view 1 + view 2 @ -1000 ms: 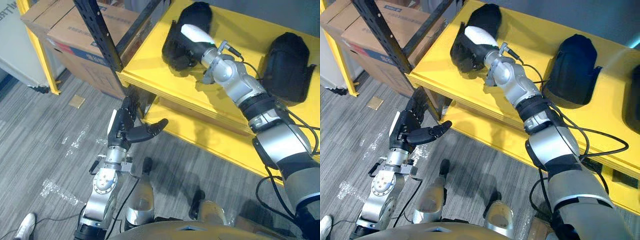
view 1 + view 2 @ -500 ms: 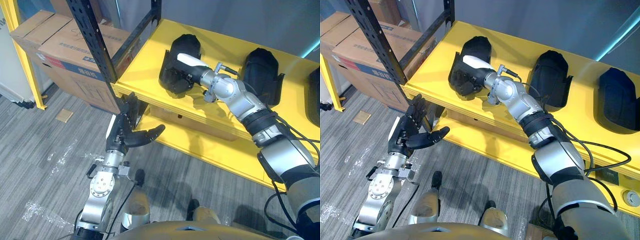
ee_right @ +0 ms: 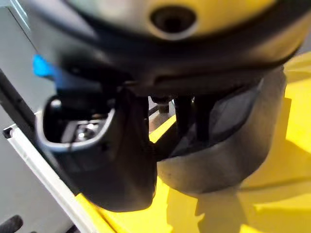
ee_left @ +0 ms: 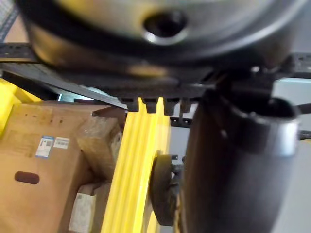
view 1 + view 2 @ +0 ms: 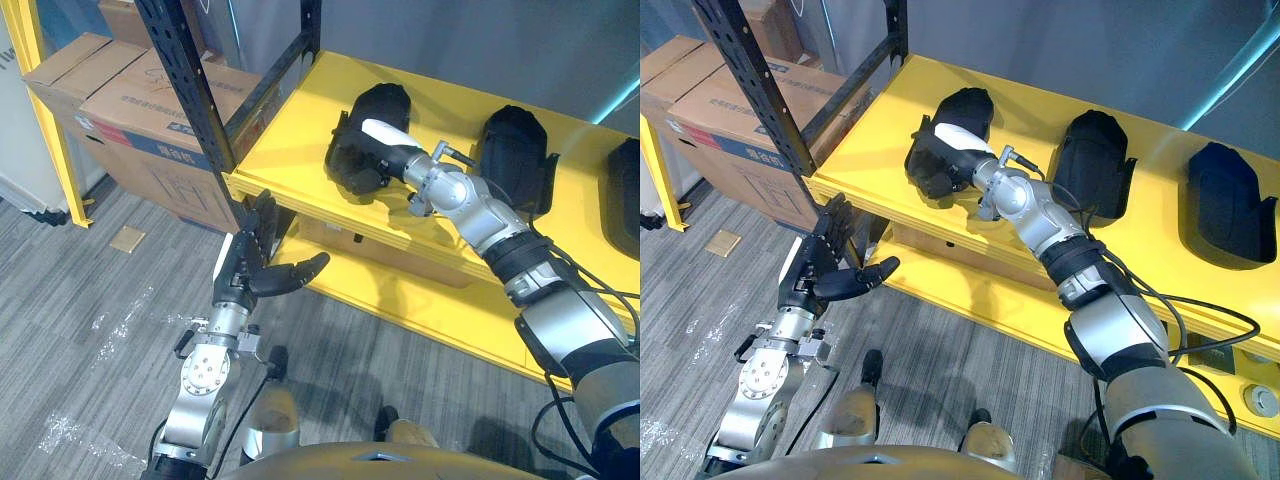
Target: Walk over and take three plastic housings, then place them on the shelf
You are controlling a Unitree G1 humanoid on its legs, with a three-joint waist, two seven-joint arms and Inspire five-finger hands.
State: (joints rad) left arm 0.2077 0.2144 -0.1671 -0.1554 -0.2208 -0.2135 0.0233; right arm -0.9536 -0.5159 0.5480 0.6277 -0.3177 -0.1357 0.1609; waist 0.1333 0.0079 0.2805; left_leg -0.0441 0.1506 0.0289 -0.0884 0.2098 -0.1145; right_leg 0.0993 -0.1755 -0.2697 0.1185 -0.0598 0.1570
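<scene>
Right hand (image 5: 960, 143) lets go of the leftmost plastic housing (image 5: 968, 106) on the shelf (image 5: 878, 132).

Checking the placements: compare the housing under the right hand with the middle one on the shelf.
The left housing has the right hand on it; the middle housing has no hand on it. The left housing lies nearest the shelf's black upright; the middle housing lies between it and a third housing. Both are black, dome-shaped and rest on the yellow shelf.
</scene>
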